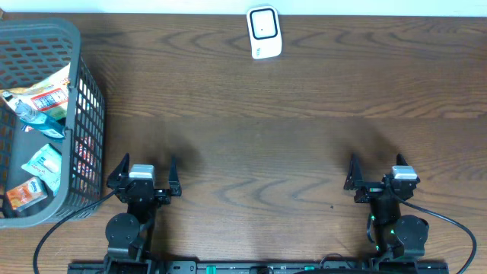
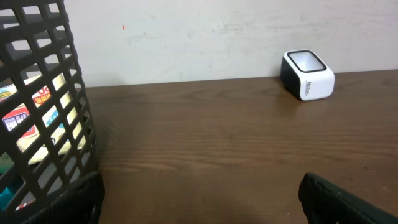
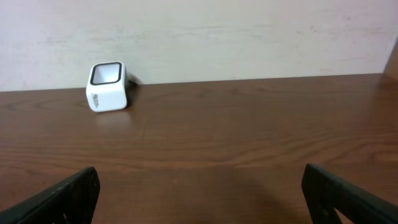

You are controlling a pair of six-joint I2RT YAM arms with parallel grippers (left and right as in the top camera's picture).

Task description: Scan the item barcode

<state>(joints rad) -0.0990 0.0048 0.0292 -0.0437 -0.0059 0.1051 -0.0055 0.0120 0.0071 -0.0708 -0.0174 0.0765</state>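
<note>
A white barcode scanner (image 1: pixel 264 32) with a dark window stands at the far edge of the table; it also shows in the left wrist view (image 2: pixel 308 74) and the right wrist view (image 3: pixel 107 87). Several packaged items (image 1: pixel 46 97) lie inside a grey mesh basket (image 1: pixel 87 129) at the left, and some show through its wall (image 2: pixel 43 93). My left gripper (image 1: pixel 148 166) (image 2: pixel 200 202) stands open and empty near the front edge, just right of the basket. At the front right, my right gripper (image 1: pixel 377 169) (image 3: pixel 200 196) is open and empty too.
The dark wooden table (image 1: pixel 259 137) stretches between the grippers and the scanner. A pale wall (image 3: pixel 249 31) rises behind the far edge. Cables (image 1: pixel 456 228) trail from the arm bases at the front.
</note>
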